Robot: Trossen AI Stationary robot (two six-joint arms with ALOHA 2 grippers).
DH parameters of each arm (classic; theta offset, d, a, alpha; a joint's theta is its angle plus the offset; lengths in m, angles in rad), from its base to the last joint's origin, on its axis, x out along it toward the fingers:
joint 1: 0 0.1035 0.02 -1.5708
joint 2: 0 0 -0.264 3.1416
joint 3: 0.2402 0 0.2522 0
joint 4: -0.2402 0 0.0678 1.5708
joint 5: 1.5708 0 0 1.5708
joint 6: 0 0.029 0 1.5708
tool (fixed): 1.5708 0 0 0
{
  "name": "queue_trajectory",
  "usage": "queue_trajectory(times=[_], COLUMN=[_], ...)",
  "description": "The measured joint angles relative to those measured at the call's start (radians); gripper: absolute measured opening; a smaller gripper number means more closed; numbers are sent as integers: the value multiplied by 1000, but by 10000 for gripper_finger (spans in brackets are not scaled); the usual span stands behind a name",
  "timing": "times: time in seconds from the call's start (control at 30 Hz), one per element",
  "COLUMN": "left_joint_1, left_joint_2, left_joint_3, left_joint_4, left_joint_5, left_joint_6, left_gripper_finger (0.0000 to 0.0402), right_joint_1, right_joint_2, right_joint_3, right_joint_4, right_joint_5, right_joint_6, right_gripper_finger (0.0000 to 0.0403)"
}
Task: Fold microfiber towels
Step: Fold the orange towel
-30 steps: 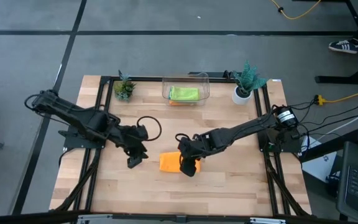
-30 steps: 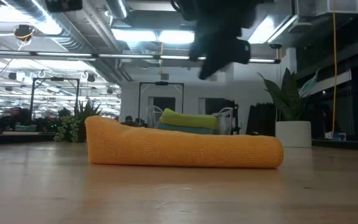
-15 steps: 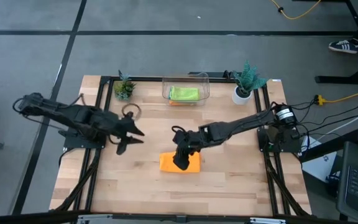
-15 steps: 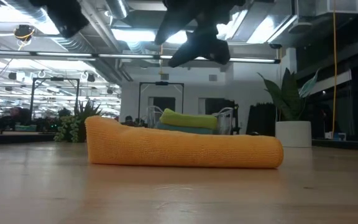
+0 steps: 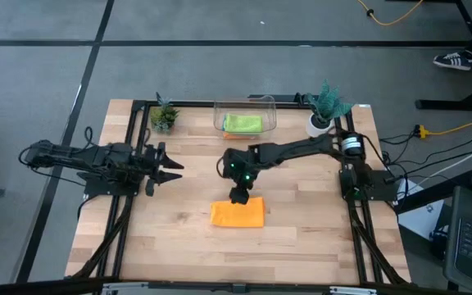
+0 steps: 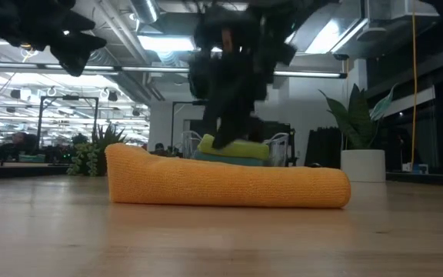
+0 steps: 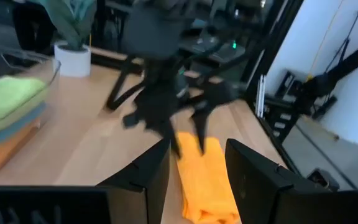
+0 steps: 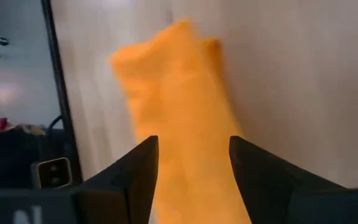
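wooden table (image 5: pixel 301 238) in a dark metal frame, on a grey floor; the low view looks past it into a lit workshop. orange towel (image 5: pixel 238 213) lies folded flat near the table's middle, untouched by either arm. bin (image 5: pixel 245 115), the landmark here, stands at the table's far edge, well behind the orange towel; it holds a stack with a green towel (image 5: pixel 242 123) on top, and in the left wrist view paler and orange layers show beneath it, which suggests the finished pieces go there. one plant (image 5: pixel 164 115) stands to the left of the bin, another plant (image 5: pixel 324 105) to its right.

right gripper (image 5: pixel 239 195) hangs between the bin and the orange towel, just over the towel's far edge; its fingers (image 8: pixel 138 174) stand apart with the towel showing in the gap below, nothing held. that pose, judged from the layout, suits coming down on the fold to lift it toward the bin. left gripper (image 5: pixel 170 165) waits well to the left of the bin's front, clear of the work, fingers (image 7: pixel 151 174) likewise parted and empty.
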Motion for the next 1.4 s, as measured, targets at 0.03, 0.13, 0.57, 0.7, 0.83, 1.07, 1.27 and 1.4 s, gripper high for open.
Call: queue_trajectory(times=[0.03,0.13,0.57,0.7,0.83,1.07,1.27,1.4], left_joint_1=[3,6,6,6,6,6,6,6], left_joint_2=[-20,-76,-166,-166,-166,-166,-166,-166], left_joint_3=[-8,-38,-225,-252,-263,-263,-263,-263], left_joint_4=[3,2,94,94,115,205,201,200], left_joint_5=[2,18,35,27,44,60,44,44], left_joint_6=[-1,0,-79,-167,-88,102,97,97], left_gripper_finger=[147,147,147,147,147,147,147,147], right_joint_1=[-13,-41,-50,-42,-5,49,88,128], right_joint_2=[14,42,114,119,119,114,113,112], right_joint_3=[0,0,0,0,-12,-42,-85,-110], right_joint_4=[2,-2,-16,-54,-55,-15,128,198], right_joint_5=[-17,-21,-153,-102,-107,-114,-106,-79], right_joint_6=[-19,-90,-258,-335,-366,-356,-218,-164], right_gripper_finger=[199,199,199,199,199,199,199,199])
